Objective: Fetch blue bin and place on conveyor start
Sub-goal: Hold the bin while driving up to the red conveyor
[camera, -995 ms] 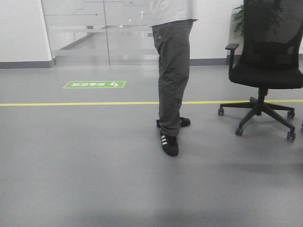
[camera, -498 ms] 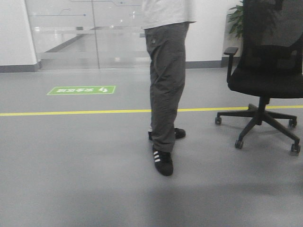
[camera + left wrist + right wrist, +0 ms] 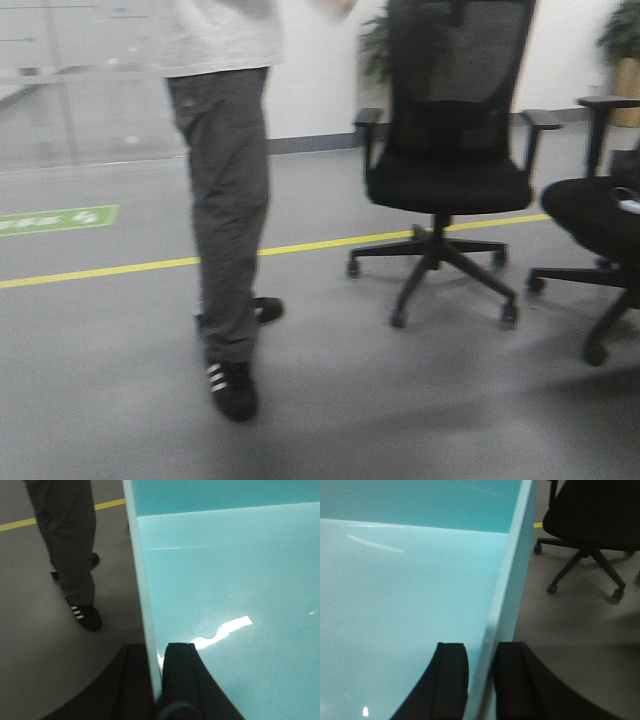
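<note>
Left gripper (image 3: 156, 652): seen from its wrist camera clamped over the left wall of the blue bin (image 3: 225, 580). One dark finger (image 3: 132, 680) is set outside the wall, the other (image 3: 180, 675) inside, with the thin pale rim pinched between them. The jaws are drawn narrow, with only the wall's thickness between

Right gripper (image 3: 481, 650): the same pose is noted on the bin's right wall. One finger (image 3: 451, 680) is pressed against the inner face and the other (image 3: 515, 680) against the outer face. The jaws are closed on the plastic

Blue bin: carried between the two grippers, off the grey floor, which is seen below and beyond both walls. Inside it, only the smooth turquoise bottom, a faint round moulded mark (image 3: 206, 627) and a bright glare patch (image 3: 225, 630) are made out

Outside the bin's left wall: a person (image 3: 65, 540) in grey trousers and black striped shoes is seen standing. A yellow floor line (image 3: 107, 503) is seen behind the legs

Outside the bin's right wall: a black office chair (image 3: 590, 510) on castors is recorded

Front camera: blurred. The bin is not caught in it. The person (image 3: 225, 200), the chair (image 3: 445, 170) and a second chair (image 3: 600, 215) are picked out
</note>
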